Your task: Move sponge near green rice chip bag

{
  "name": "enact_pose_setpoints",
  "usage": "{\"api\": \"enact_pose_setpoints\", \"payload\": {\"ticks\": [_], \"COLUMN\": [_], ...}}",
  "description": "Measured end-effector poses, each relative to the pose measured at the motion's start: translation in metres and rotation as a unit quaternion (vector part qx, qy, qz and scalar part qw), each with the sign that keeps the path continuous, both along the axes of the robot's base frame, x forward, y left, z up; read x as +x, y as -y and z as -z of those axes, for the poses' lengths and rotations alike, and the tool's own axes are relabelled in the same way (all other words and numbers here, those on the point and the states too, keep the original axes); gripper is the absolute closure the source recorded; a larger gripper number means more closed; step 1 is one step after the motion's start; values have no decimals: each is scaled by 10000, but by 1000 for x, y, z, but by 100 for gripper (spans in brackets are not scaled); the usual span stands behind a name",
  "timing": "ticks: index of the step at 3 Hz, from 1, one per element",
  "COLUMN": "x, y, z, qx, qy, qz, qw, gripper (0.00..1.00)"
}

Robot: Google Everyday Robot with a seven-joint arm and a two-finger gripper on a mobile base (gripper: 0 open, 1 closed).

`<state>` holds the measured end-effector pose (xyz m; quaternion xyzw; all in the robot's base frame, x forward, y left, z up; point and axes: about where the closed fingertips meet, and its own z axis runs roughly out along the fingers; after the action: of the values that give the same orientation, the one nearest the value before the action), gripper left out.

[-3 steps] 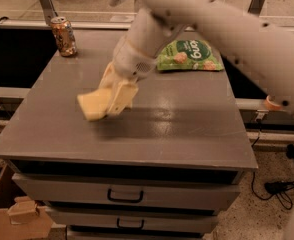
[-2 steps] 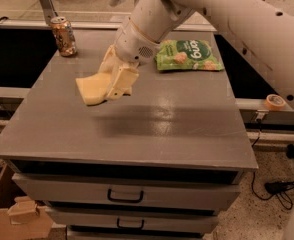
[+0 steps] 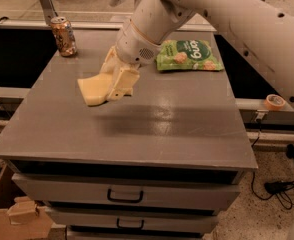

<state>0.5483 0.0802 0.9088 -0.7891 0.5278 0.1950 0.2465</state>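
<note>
The pale yellow sponge (image 3: 93, 90) is held in my gripper (image 3: 116, 81), lifted above the middle-left of the grey cabinet top (image 3: 152, 129). The cream fingers (image 3: 122, 81) are shut on the sponge's right end; its left end sticks out free. The green rice chip bag (image 3: 188, 55) lies flat at the back right of the top, to the right of and beyond the gripper, with a clear gap between them. My white arm (image 3: 227, 14) reaches in from the upper right, passing over the bag's far side.
An orange-patterned drink can (image 3: 64, 36) stands at the back left corner. Drawers with dark handles (image 3: 125, 197) face the front. A cardboard box (image 3: 14, 216) sits on the floor at lower left. A tape roll (image 3: 274, 102) and cables (image 3: 282, 186) are at the right.
My gripper has carried the sponge upward and slightly toward the back, off the surface. The bag and the can have not moved.
</note>
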Motion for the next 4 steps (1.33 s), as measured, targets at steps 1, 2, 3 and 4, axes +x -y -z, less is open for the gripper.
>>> {"api": "enact_pose_setpoints", "payload": {"ticks": [1, 2, 3, 4], "x": [10, 28, 47, 66], "y": [35, 93, 153, 208], "z": [-1, -6, -5, 9], "qx": [-76, -180, -313, -385], "qy": [303, 668, 879, 948], "qz": [406, 948, 1443, 1925], "qw": [9987, 9931, 9851, 9759], "gripper": [100, 100, 100, 100]}}
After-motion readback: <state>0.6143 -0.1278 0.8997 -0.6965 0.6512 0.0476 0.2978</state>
